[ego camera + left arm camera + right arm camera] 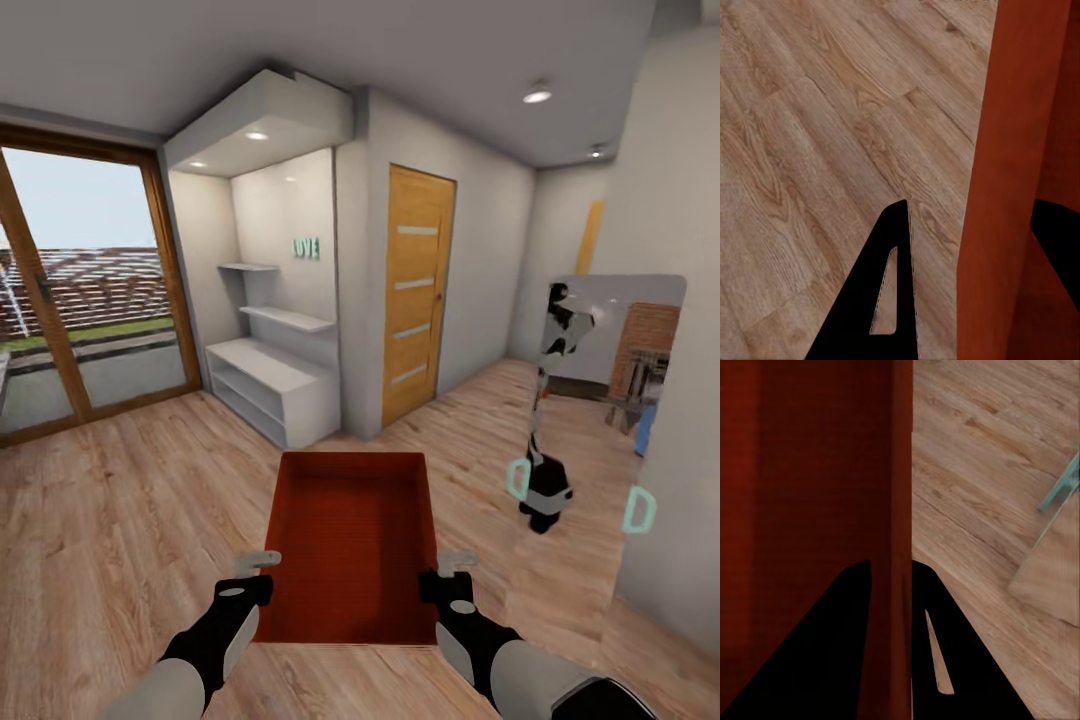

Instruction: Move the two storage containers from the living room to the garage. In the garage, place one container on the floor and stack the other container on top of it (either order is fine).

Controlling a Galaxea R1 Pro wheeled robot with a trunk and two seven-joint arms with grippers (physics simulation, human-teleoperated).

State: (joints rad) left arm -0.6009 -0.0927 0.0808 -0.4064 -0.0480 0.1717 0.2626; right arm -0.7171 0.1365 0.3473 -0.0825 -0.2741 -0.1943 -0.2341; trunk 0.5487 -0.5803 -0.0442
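Gripping the orange-red container [350, 545] by its side walls, left gripper [258, 568] and right gripper [447, 572] clamp it above wood planks [110, 520].

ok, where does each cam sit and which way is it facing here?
Head: on the head, facing forward and down over both arms; left pincer and right pincer grip the orange bin by its side walls.
Left wrist: along black fingers straddling the bin wall, plank floor below.
Right wrist: same on the opposite wall.
All three share bin and floor.
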